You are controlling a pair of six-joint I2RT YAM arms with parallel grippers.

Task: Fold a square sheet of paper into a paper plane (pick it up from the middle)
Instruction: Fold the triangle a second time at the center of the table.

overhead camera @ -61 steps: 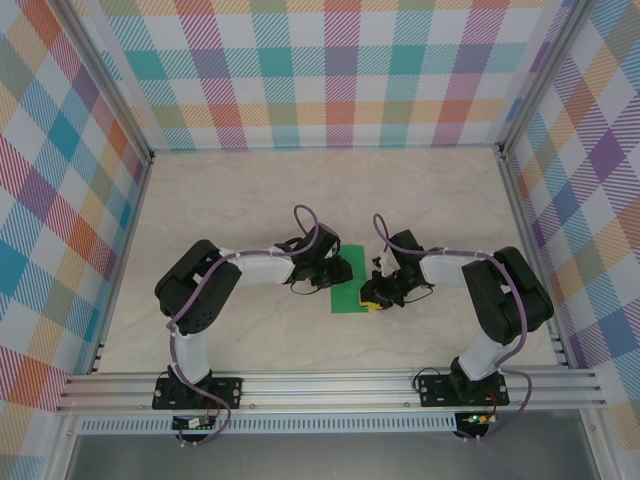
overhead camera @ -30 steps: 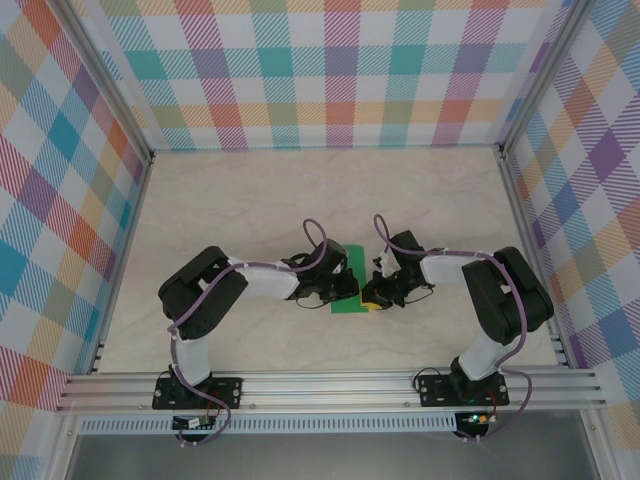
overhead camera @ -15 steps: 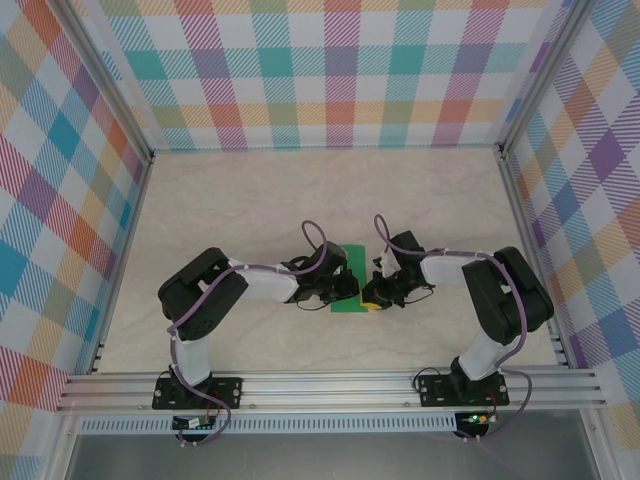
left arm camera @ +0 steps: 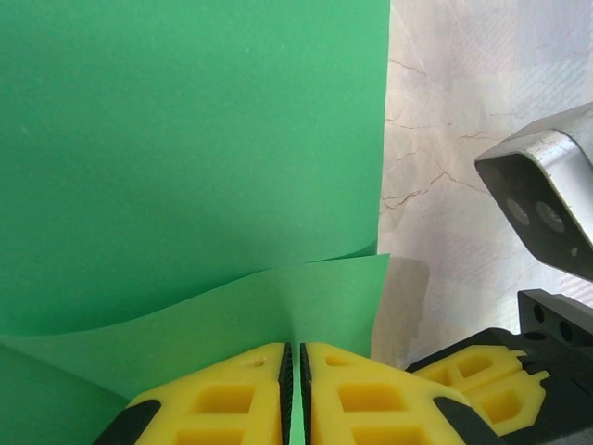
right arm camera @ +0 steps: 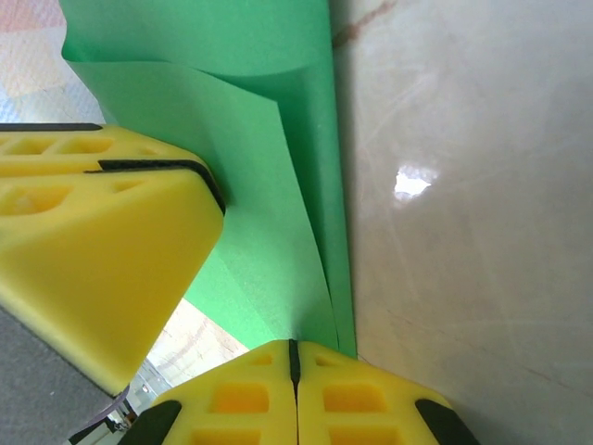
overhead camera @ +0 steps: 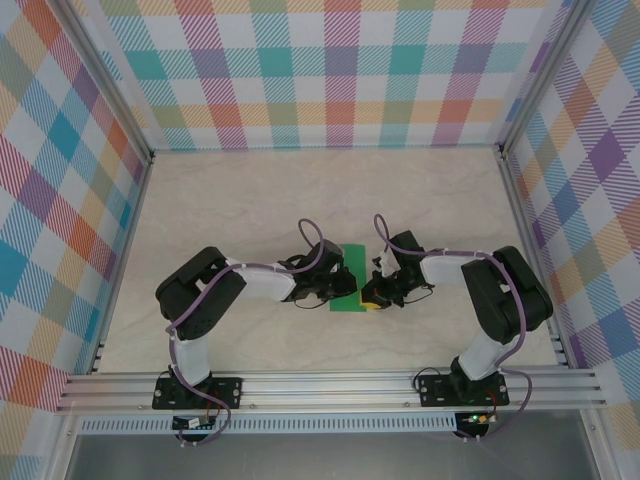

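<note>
square sheet of paper [overhead camera: 346, 305]: green, folded, flat on the counter [overhead camera: 250, 200], just toward 6 o'clock of centre in the top view. left gripper [overhead camera: 338, 285] covers its 9 o'clock side. right gripper [overhead camera: 372, 296] is at its 4 o'clock corner. From above I see the two heads close together over the sheet, but no finger detail.

Left wrist cam: left gripper slightly open at a raised flap, with a green sliver between the yellow fingers [left arm camera: 232, 399]. The flap curls up off the flat layer. Right gripper's tips show at 4 o'clock, just beside the flap's free edge, over bare counter.

Right wrist cam: right gripper clenched tight at 6 o'clock, with the folded edge running down to its tips. I can't tell whether it's nipping paper. Left gripper's finger is at 9 o'clock, against the upper layer.
</note>
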